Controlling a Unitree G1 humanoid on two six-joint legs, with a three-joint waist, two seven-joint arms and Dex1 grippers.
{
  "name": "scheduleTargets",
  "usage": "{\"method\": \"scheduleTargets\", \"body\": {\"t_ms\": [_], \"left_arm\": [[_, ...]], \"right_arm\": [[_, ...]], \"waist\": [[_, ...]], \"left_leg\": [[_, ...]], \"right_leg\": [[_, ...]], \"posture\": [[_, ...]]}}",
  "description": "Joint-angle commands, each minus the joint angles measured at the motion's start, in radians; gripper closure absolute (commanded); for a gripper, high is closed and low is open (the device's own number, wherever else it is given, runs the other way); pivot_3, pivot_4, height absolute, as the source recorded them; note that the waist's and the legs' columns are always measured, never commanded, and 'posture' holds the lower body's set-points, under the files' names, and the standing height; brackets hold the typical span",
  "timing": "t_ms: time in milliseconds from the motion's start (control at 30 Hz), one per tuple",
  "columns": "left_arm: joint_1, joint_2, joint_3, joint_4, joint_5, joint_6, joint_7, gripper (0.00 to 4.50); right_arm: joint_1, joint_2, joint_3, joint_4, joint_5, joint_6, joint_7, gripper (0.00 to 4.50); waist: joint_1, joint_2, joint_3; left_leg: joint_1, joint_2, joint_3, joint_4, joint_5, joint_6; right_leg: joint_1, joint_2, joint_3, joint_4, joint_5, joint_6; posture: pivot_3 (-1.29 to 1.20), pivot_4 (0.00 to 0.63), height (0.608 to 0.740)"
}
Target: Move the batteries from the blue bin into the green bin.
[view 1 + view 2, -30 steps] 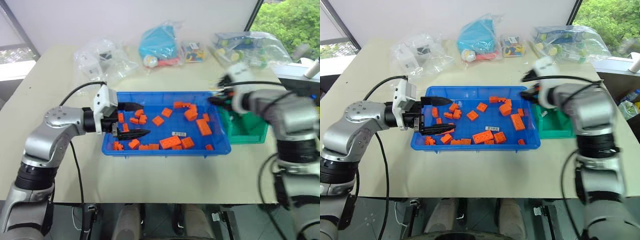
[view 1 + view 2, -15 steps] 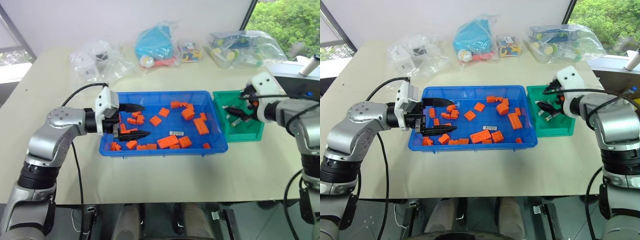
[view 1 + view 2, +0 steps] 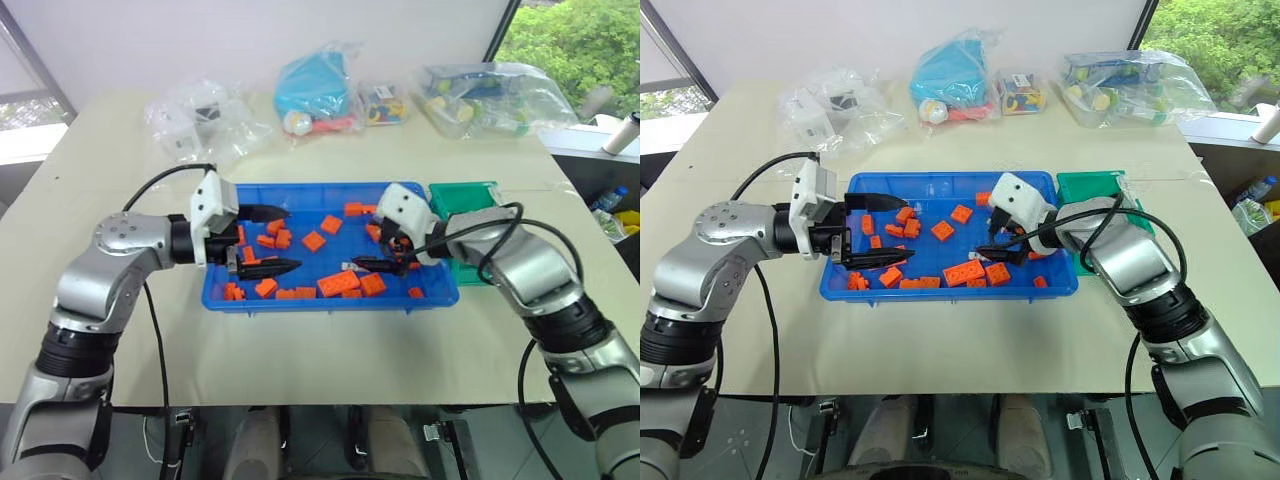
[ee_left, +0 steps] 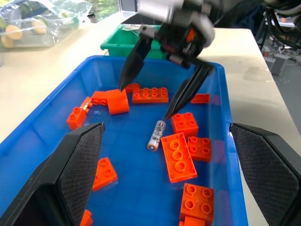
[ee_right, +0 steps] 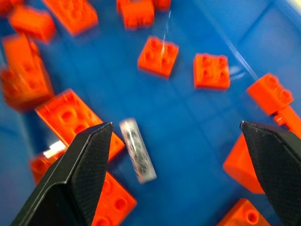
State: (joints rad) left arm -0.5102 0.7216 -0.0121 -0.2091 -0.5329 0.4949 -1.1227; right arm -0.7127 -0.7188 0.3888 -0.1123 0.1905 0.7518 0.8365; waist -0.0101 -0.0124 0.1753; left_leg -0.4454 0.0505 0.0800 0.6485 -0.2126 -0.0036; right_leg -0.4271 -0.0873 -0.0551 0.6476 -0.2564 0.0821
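The blue bin lies mid-table, strewn with orange bricks. One battery, a small silver cylinder, rests on the bin floor among the bricks in its right half, and the right wrist view catches that battery from close above. My right gripper hangs open just over it, one finger on each side, nothing held. At the bin's left end my left gripper stands open and empty above a few bricks. The green bin sits against the blue bin's right side, partly hidden by my right arm.
Several clear plastic bags of toys and parts lie along the back of the table, with a teal bag among them. The tabletop in front of the blue bin is bare up to its near edge.
My right gripper has swung left from over the green bin into the blue bin's right half, lower now and open above the battery. The left arm has kept still.
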Motion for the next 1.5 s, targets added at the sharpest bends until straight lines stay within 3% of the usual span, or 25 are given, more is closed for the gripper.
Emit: {"method": "scheduleTargets", "body": {"t_ms": [33, 100, 133, 200, 300, 767, 867, 967, 1133, 1267, 1500], "left_arm": [[0.012, 0.022, 0.049, -0.05, -0.017, 0.006, 0.019, 0.0], [0.029, 0.03, 0.059, -0.065, -0.022, 0.011, 0.029, 0.0], [0.037, 0.033, 0.065, -0.073, -0.024, 0.015, 0.034, 0.0], [0.046, 0.037, 0.073, -0.083, -0.026, 0.021, 0.042, 0.0], [0.052, 0.042, 0.078, -0.09, -0.03, 0.026, 0.05, 0.0], [0.002, 0.041, 0.057, -0.05, -0.024, 0.008, 0.055, 0.0], [-0.005, 0.038, 0.052, -0.039, -0.021, 0.002, 0.048, 0.0], [-0.004, 0.038, 0.048, -0.034, -0.018, -0.003, 0.042, 0.0], [0.019, 0.041, 0.053, -0.043, -0.023, 0.002, 0.038, 0.0], [0.055, 0.045, 0.071, -0.055, -0.031, 0.014, 0.052, 0.0], [0.091, 0.042, 0.104, -0.064, -0.048, 0.024, 0.087, 0.0]], "right_arm": [[-0.019, -0.017, 0.01, 0.059, -0.062, -0.112, 0.049, 0.05], [-0.005, -0.019, 0.014, 0.069, -0.069, -0.141, 0.08, 0.05], [0.003, -0.016, 0.012, 0.066, -0.068, -0.147, 0.095, 0.29], [0.011, -0.009, 0.004, 0.06, -0.066, -0.149, 0.113, 0.93], [0.012, 0.001, -0.002, 0.064, -0.078, -0.152, 0.12, 2.36], [-0.021, 0.069, 0.054, 0.214, -0.157, -0.19, 0.18, 2.36], [-0.028, 0.088, 0.061, 0.25, -0.176, -0.212, 0.193, 3.19], [-0.029, 0.103, 0.039, 0.236, -0.173, -0.193, 0.185, 4.47], [-0.034, 0.085, -0.116, 0.114, -0.129, -0.046, 0.108, 4.47], [-0.024, 0.002, -0.255, 0.068, -0.161, 0.042, -0.001, 4.47], [0.132, -0.139, -0.451, -0.021, -0.147, 0.159, -0.085, 4.47]], "waist": [[-0.001, 0.0, 0.0], [-0.001, 0.0, 0.0], [-0.001, 0.0, 0.0], [-0.001, 0.0, 0.0], [-0.001, 0.0, 0.0], [-0.001, 0.0, 0.0], [-0.001, 0.0, 0.0], [-0.001, 0.0, 0.0], [0.001, 0.0, 0.0], [0.006, 0.0, 0.0], [0.015, 0.0, 0.0]], "left_leg": [[0.0, 0.0, 0.0, 0.0, 0.0, 0.0], [0.0, 0.0, 0.0, 0.0, 0.0, 0.0], [0.0, 0.0, 0.0, -0.001, 0.0, 0.0], [0.0, 0.0, 0.0, -0.001, 0.0, 0.0], [0.001, 0.0, 0.0, 0.0, 0.0, 0.0], [0.001, 0.0, 0.0, 0.0, 0.0, 0.0], [0.001, 0.0, 0.0, 0.0, 0.0, 0.0], [0.002, 0.0, 0.0, 0.0, 0.0, 0.0], [0.001, 0.0, 0.0, 0.0, 0.0, 0.0], [0.001, 0.0, 0.0, 0.0, 0.0, 0.0], [0.001, 0.0, 0.001, -0.001, 0.0, 0.0]], "right_leg": [[0.0, 0.0, 0.0, 0.0, 0.0, 0.0], [0.0, 0.0, 0.0, 0.0, 0.0, 0.0], [0.0, 0.0, 0.0, 0.0, 0.0, 0.0], [0.0, 0.0, 0.0, 0.0, 0.0, 0.0], [0.0, 0.0, 0.0, 0.001, 0.0, 0.0], [0.0, 0.0, 0.0, 0.001, 0.0, 0.0], [0.0, 0.001, 0.0, 0.001, 0.0, 0.0], [0.001, 0.001, 0.0, 0.001, 0.0, 0.0], [0.001, 0.0, 0.0, 0.001, 0.0, 0.0], [0.001, 0.0, 0.0, 0.001, 0.0, 0.0], [0.0, 0.0, 0.0, 0.001, 0.0, 0.0]], "posture": [[0.0, 0.15, 0.736], [0.0, 0.15, 0.736], [0.0, 0.15, 0.736], [0.0, 0.15, 0.736], [0.0, 0.15, 0.736], [0.0, 0.15, 0.736], [0.0, 0.15, 0.736], [0.0, 0.15, 0.736], [0.0, 0.15, 0.736], [0.0, 0.15, 0.736], [0.0, 0.15, 0.736]]}}
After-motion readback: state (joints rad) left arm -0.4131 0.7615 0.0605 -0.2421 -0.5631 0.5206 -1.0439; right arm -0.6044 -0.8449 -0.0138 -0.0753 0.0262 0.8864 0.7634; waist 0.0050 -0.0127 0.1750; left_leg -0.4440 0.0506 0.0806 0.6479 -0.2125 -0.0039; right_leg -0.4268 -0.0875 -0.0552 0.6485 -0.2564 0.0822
